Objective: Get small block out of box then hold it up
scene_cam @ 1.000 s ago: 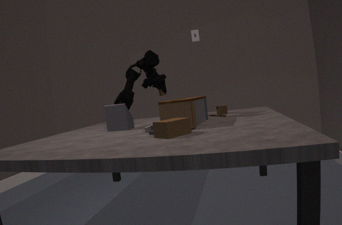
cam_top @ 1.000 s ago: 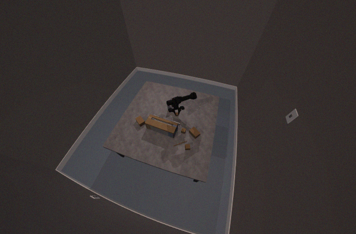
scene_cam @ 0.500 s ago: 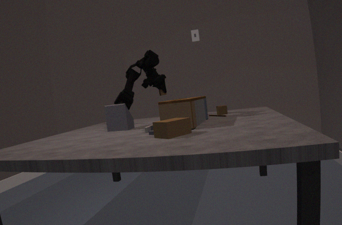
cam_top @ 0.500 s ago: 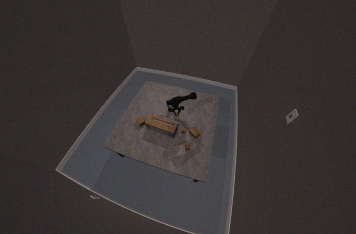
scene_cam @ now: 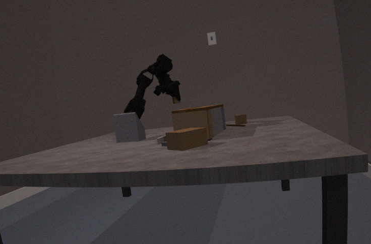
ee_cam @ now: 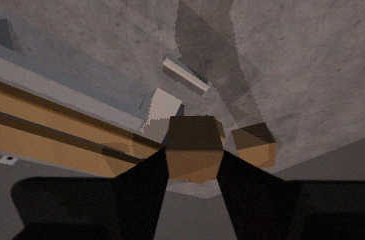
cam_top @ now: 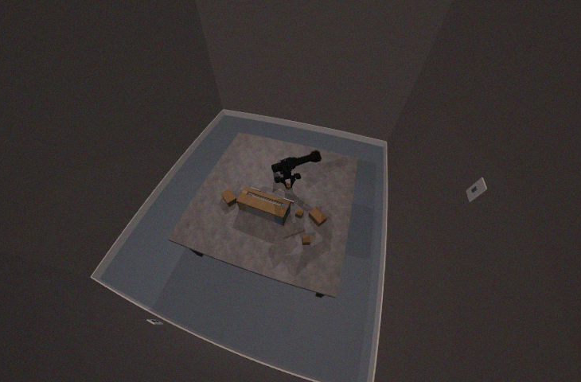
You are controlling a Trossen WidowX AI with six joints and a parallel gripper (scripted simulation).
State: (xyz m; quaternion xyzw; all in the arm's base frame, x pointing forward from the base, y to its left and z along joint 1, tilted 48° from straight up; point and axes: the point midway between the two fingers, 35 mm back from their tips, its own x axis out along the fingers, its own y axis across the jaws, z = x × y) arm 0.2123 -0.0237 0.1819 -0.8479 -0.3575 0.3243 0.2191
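Note:
The small wooden block [cam_top: 288, 185] [scene_cam: 175, 100] [ee_cam: 195, 135] is between the fingertips of my gripper [cam_top: 288, 183] [scene_cam: 176, 98] [ee_cam: 191, 151], which is shut on it. They are in the air, above the table. The clear-fronted box [cam_top: 261, 206] [scene_cam: 190, 122] [ee_cam: 30, 142] has an orange wooden top with a slot and stands upright. In the top view the held block appears beyond the long side of the box, near its right end. In the exterior view it appears above the height of the box top, with a visible gap. The shelf inside is not clearly visible.
Wooden blocks lie by the box's left end [cam_top: 228, 196] [scene_cam: 186, 139] and to its right [cam_top: 317, 216]. Two smaller blocks [cam_top: 299, 212] [cam_top: 306, 239] and a thin stick [cam_top: 294, 233] [scene_cam: 235, 125] lie on the right. A pale wedge [scene_cam: 128, 127] stands near the arm's base in the exterior view.

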